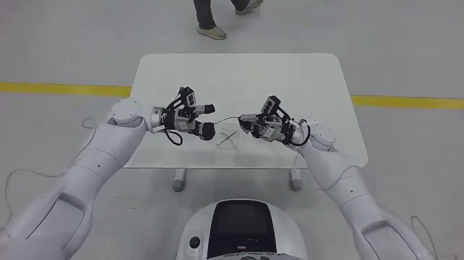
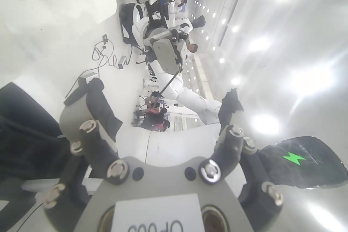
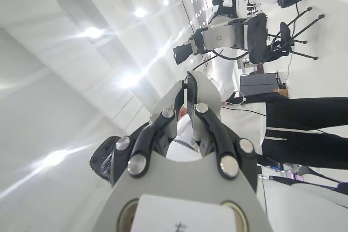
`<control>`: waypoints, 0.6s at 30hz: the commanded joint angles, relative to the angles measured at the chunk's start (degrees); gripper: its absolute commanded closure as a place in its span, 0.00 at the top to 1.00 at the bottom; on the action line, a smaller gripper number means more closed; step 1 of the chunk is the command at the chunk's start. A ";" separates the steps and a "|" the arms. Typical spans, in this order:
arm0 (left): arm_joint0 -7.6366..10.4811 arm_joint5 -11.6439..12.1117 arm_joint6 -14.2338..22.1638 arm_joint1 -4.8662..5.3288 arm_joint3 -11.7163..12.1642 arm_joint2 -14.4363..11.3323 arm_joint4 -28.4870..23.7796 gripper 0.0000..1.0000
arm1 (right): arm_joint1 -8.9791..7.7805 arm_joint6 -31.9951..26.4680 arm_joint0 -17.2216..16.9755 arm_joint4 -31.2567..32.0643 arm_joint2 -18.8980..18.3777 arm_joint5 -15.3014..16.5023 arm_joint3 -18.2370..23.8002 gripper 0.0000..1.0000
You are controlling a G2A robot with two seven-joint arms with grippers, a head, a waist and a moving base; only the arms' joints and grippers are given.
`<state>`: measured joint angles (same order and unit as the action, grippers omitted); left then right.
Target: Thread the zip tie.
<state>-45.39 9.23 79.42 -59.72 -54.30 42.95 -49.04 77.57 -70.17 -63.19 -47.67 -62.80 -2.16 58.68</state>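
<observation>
From above, both arms meet over the near half of the white table [image 1: 319, 79], their ends facing each other and a little apart. The left gripper [image 1: 210, 119] has its two dark fingers spread wide. The right gripper [image 1: 243, 121] is drawn narrow, and the zip tie [image 1: 226, 120] runs from it as a thin dark line across the gap towards the left gripper, ending close by that gripper's nearer finger; whether it touches cannot be told. Both grippers and the tie are up off the tabletop. Just below the tie, on the table, lies a small dark cross [image 1: 229, 138] of two thin lines; it is too small to tell what it is. In the left wrist view, the left gripper [image 2: 163, 89] stands wide open, its black fingers [image 2: 98, 105] well apart with nothing between them. Farther off, the right gripper [image 2: 174, 59] faces this camera, and the zip tie [image 2: 167, 83] sticks out of it as a straight dark strip pointing towards the open fingers. In the right wrist view, the right gripper [image 3: 187, 80] has its ribbed pads [image 3: 191, 91] almost together, with a slim dark gap between them; the tie itself cannot be made out there. Beyond it the left gripper [image 3: 218, 45] faces this way, with its black fingers set far apart.
</observation>
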 commanded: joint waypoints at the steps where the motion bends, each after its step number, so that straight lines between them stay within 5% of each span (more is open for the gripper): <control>1: 0.06 -0.02 -0.49 0.05 -0.25 -0.10 1.27 1.00 | 0.03 0.36 0.05 0.98 0.41 0.94 0.30 0.00; 18: -2.55 -0.32 -0.95 0.58 -2.90 1.96 -0.47 1.00 | -0.11 6.07 -2.67 3.24 1.24 2.93 4.68 0.00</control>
<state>-47.75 8.94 78.39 -59.19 -57.15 44.74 -49.47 77.47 -64.11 -65.77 -44.58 -61.65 0.43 63.13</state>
